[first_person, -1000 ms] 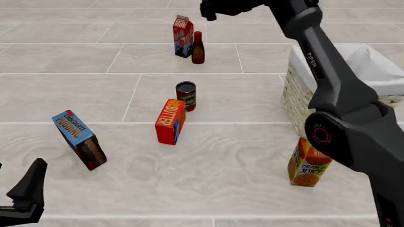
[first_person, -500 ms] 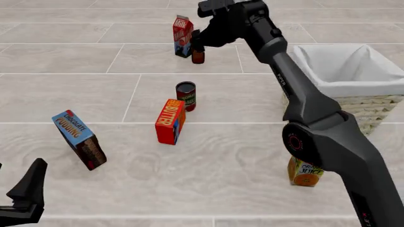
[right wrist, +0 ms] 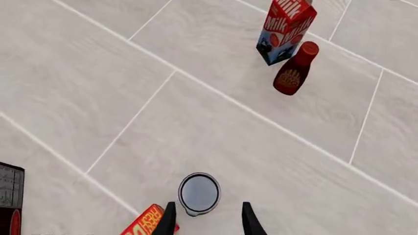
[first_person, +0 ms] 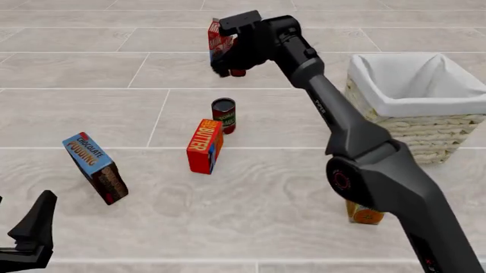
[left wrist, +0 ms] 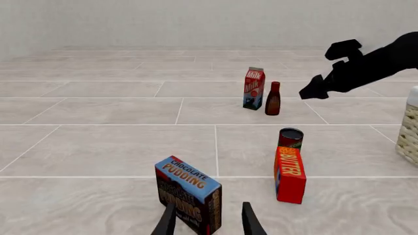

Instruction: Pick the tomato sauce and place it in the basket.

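Most of the orange juice carton (first_person: 365, 215) hides behind the right arm (first_person: 357, 148).

The right arm (first_person: 357, 142) is matte black with rounded segments, a red ring mark on its joint cap, and small white lettering.

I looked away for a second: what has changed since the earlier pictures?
The right gripper swung in from the top edge, down and left toward the tomato sauce, open and holding nothing. Its arm has uncovered the basket and hides most of the orange juice carton. The can, cartons, bottle and left gripper stayed put.
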Tool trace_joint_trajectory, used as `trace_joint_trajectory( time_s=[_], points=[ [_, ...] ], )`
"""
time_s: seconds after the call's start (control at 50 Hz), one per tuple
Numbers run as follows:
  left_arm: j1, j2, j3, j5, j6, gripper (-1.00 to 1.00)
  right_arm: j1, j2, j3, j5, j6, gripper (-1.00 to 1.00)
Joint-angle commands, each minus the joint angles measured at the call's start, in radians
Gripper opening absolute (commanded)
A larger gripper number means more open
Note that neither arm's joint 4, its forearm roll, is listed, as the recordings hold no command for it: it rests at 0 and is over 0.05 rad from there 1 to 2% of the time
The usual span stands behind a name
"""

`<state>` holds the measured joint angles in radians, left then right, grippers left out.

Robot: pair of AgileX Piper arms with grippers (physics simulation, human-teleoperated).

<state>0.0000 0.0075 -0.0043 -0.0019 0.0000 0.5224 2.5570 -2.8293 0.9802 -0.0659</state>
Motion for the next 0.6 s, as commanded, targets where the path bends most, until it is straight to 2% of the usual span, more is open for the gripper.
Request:
trace_joint_trajectory(
  time_s=[0.02, 0.6],
  points=[
    [0.000, 0.000, 0.000, 0.000, 0.000, 1.00, 0.019, 0.016, -0.001, -0.005, 0.005, 1.00],
    [0.000, 0.000, 0.000, 0.000, 0.000, 1.00, 0.011, 0.097, -0.001, -0.023, 0.019, 1.00]
  ],
)
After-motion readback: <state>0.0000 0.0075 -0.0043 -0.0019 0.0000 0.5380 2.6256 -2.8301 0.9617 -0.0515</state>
